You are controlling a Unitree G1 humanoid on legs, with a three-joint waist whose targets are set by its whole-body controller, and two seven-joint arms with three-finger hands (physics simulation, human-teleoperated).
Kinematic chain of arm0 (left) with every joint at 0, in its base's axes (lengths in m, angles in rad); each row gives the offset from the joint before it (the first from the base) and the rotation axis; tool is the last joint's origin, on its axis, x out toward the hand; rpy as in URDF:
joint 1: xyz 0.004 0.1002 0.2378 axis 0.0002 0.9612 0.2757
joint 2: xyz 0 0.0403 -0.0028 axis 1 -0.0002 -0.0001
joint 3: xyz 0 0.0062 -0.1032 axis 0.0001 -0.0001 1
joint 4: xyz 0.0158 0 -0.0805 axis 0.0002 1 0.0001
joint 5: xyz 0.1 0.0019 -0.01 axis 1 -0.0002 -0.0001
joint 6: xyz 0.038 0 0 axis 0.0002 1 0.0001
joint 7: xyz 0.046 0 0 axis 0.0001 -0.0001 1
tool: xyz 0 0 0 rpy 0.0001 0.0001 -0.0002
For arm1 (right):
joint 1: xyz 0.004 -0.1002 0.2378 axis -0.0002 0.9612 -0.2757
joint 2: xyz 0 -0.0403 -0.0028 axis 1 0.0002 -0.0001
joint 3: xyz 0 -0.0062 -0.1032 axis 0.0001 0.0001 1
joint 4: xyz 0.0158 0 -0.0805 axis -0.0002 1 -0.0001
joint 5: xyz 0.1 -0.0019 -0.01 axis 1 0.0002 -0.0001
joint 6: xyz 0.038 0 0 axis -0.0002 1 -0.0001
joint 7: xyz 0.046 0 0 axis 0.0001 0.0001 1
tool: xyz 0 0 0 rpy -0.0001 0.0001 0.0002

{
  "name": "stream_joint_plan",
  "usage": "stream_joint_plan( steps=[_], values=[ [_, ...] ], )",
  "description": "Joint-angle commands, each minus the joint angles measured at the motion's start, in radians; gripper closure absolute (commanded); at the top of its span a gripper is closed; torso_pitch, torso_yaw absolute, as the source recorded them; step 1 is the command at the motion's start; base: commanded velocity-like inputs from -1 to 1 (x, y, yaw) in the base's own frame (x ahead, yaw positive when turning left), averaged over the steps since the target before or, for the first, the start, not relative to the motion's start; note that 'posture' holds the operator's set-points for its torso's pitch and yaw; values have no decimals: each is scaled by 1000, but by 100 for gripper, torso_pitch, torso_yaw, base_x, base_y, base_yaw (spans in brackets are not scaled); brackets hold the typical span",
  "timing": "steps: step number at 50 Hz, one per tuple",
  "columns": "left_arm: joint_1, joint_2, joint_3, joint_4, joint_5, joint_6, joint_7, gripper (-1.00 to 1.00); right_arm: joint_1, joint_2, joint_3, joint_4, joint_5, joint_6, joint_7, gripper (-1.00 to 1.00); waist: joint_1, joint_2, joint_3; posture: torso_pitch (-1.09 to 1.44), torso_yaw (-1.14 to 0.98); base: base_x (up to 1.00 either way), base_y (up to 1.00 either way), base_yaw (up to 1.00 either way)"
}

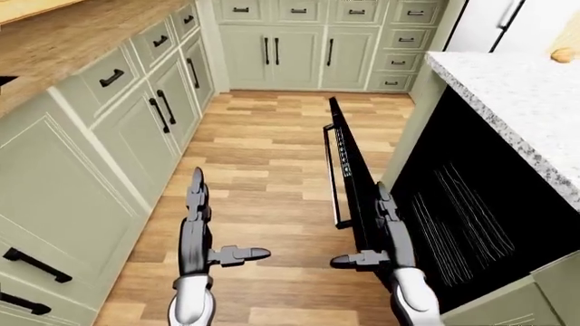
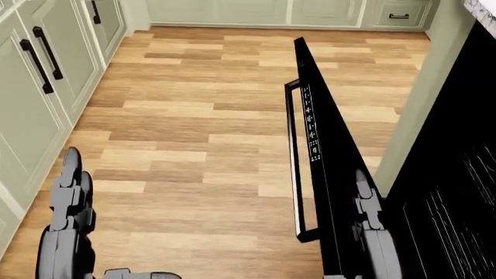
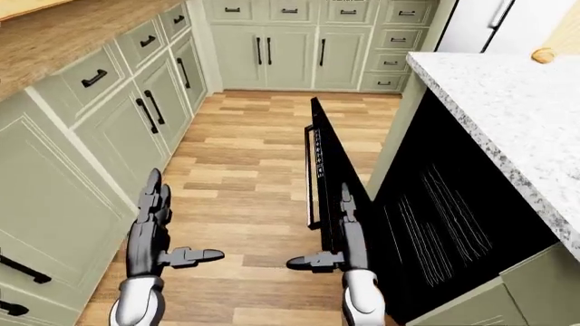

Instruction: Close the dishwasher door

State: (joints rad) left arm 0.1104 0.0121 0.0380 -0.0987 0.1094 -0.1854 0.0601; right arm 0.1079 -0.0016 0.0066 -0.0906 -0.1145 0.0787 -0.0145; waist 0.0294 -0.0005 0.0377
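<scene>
The black dishwasher door (image 1: 351, 170) stands partly open, tilted out from the dark dishwasher cavity (image 1: 481, 217) under the granite counter. Its bar handle (image 1: 332, 176) faces left over the wood floor. My right hand (image 1: 385, 224) is open, fingers straight, lying against the door's near edge; the thumb points left. My left hand (image 1: 198, 210) is open and empty over the floor, well left of the door. The head view shows the door (image 2: 325, 157) and handle (image 2: 295, 157) close up, with my right fingers (image 2: 366, 200) at the door's edge.
Pale green cabinets (image 1: 136, 129) with black handles line the left and top of the view. A speckled granite counter (image 1: 517, 102) runs along the right, with a white fridge (image 1: 489, 24) beyond it. The wood floor (image 1: 263, 170) lies between.
</scene>
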Motion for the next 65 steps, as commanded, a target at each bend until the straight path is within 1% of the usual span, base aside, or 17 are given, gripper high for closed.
stream_joint_plan(
  steps=[1, 3, 4, 8, 14, 15, 22, 38, 39, 41, 49, 56, 58, 59, 60, 61, 65],
  values=[
    [-16, -3, -7, -38, -1, -24, -3, -100, -10, -7, -9, -43, 0, -31, -5, -100, -5, 0, -10, 0, 0, 0, -9, 0],
    [-17, 1, 6, -59, -16, -7, -10, -100, -11, -5, -5, -52, -9, -20, -11, -100, -12, -103, -19, 0, 0, 0, 0, 0],
    [-17, 1, 8, -62, -19, -2, -12, -100, -12, -4, -2, -56, -17, -13, -15, -100, -14, -52, 5, 0, 0, 0, 0, 0],
    [-15, -3, 2, -52, -9, -13, -7, -100, 8, 7, 6, -137, -23, 56, -33, -100, -22, -30, -9, 0, 0, 0, 0, 0],
    [-11, -3, -2, -56, -7, -14, -8, -100, 0, 4, -2, -116, 1, 57, -42, -100, -38, 41, -18, 0, 0, 0, 0, 0],
    [-11, -3, -1, -56, -8, -14, -8, -100, 1, 4, 0, -120, 4, 59, -40, -100, -37, 22, -21, 0, 0, 0, 0, 0],
    [-15, -3, -4, -42, -2, -23, -5, -100, -1, 0, 1, -112, 7, 50, -38, -100, -31, 4, -40, 0, 0, 0, 0, 0],
    [-11, -3, 3, -66, -10, -11, -9, -100, 4, 0, 0, -120, 0, 49, -38, -100, -26, -1, -48, 0, 0, 3, 0, 0],
    [-10, -3, 2, -67, -10, -11, -10, -100, 3, 0, 0, -118, 0, 48, -38, -100, -26, 3, -64, 0, 0, 6, 0, 0],
    [-10, -3, 3, -67, -9, -12, -9, -100, 3, 0, 0, -140, 0, 69, -37, -100, -26, 4, -28, 0, 0, 9, 0, 0],
    [-6, -2, 4, -76, -9, -9, -11, -100, -1, 1, 3, -109, -3, 44, -40, -100, -29, -3, 6, 0, 0, 19, 0, 0],
    [-2, -3, 5, -85, -9, -8, -11, -100, -2, 0, 3, -107, -4, 43, -39, -100, -28, 56, 9, 0, 0, 27, 0, 0],
    [0, -3, 5, -90, -12, -5, -13, -100, 1, 0, 2, -114, -3, 47, -38, -100, -24, 37, 0, 0, 0, 27, 0, 0],
    [0, -4, 4, -88, -11, -7, -13, -100, 1, -1, 4, -115, -5, 42, -36, -100, -26, 50, 3, 0, 0, 27, 0, 0],
    [-1, -4, 4, -85, -11, -8, -13, -100, -2, 0, 4, -109, -9, 45, -39, -100, -24, 49, 25, 0, 0, 0, 0, 0],
    [-2, -4, 4, -83, -10, -9, -12, -100, -4, 0, 5, -109, -9, 43, -37, -100, -36, 49, -9, 0, 0, 0, 0, 0],
    [-1, -1, 11, -98, -18, 2, -17, -100, 6, 1, 7, -132, -11, 48, -36, -100, -31, 6, 3, 0, 0, 0, 0, 0]
  ],
)
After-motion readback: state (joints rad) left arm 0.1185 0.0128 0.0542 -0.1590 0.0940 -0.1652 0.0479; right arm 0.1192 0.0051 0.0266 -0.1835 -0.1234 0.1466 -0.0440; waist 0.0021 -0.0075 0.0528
